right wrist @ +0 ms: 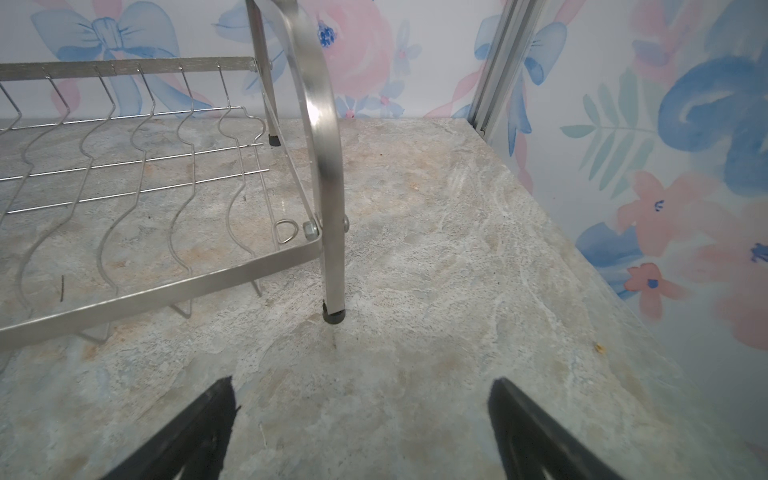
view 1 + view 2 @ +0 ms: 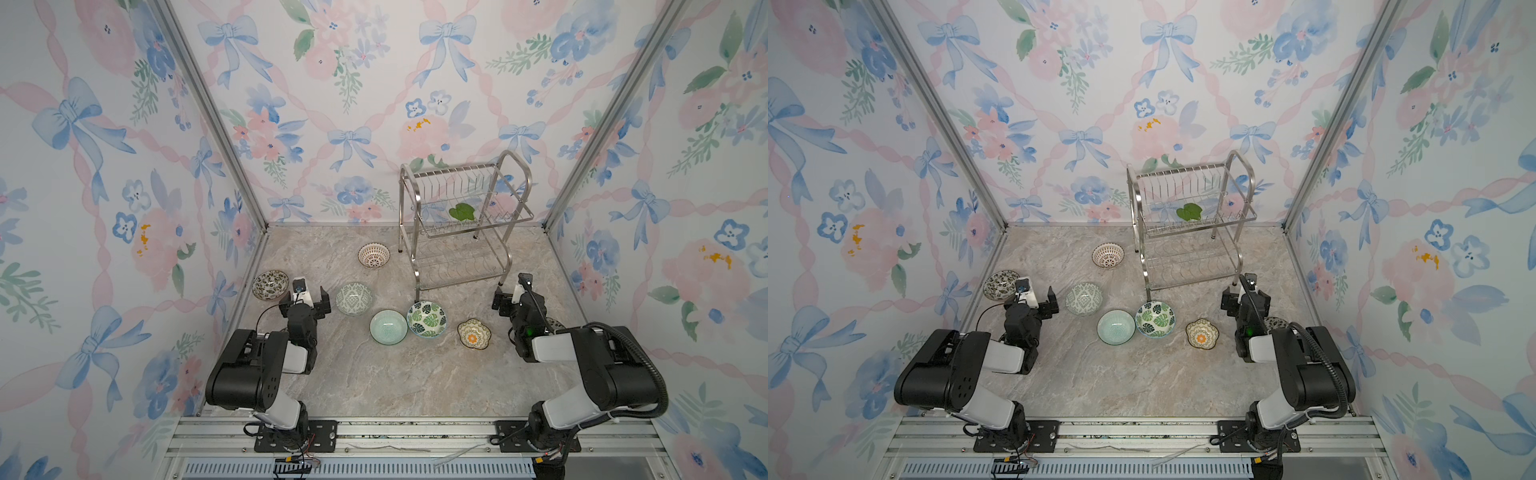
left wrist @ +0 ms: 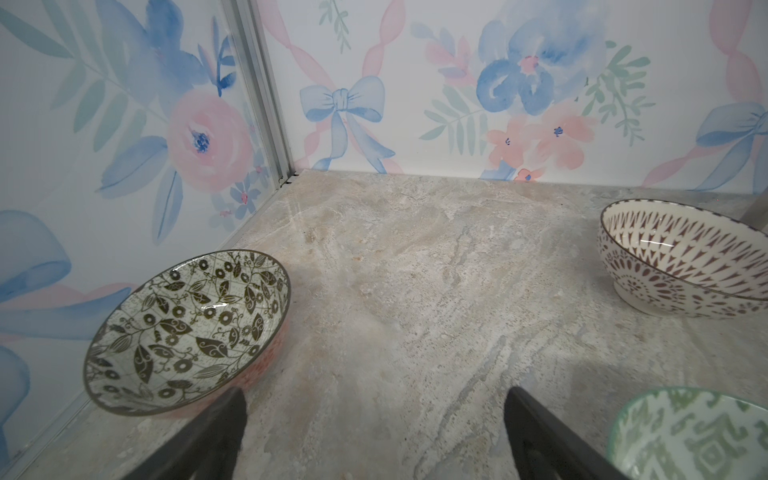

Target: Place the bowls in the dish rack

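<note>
Both tools have their jaws wide apart and empty. The left tool sits low over the desk, with the dark floral bowl just to its left and the green geometric bowl just to its right, so I judge this arm nearer to both. The right tool faces the near right leg of the dish rack, which stands beyond the bowls, right of centre, while the scalloped bowl lies to the tool's left.
</note>
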Available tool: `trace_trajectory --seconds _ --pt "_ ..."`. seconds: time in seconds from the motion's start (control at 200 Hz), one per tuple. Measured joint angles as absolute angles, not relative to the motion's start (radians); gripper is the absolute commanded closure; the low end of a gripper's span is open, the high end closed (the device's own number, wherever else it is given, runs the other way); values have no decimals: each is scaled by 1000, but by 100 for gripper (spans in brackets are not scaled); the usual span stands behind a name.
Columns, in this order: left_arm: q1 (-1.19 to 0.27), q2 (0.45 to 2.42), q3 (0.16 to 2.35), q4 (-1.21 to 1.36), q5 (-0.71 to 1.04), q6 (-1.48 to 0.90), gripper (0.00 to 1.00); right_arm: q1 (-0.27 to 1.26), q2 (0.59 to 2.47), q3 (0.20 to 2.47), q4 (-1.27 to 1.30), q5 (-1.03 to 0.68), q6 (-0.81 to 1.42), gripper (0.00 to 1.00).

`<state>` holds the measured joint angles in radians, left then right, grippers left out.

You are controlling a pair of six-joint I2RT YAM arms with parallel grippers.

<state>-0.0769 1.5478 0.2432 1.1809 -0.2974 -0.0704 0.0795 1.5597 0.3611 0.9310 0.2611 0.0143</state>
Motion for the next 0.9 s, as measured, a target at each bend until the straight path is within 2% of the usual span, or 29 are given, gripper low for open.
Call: trace_trajectory --seconds 0.27,0.445,0.61,0.77,0.9 --pt "-105 1510 244 1144 -336 -51 2 111 1518 359 914 311 2 3" --pt "-230 1301 292 968 -452 -3 2 192 1306 346 844 423 -27 4" --pt "-318 1214 356 822 -560 -93 2 200 1088 433 549 492 73 3" --pt "-332 1159 413 683 -445 -275 2 58 966 542 305 445 273 3" --pt "-353 1193 487 602 -310 -421 2 -51 1005 607 204 350 382 3"
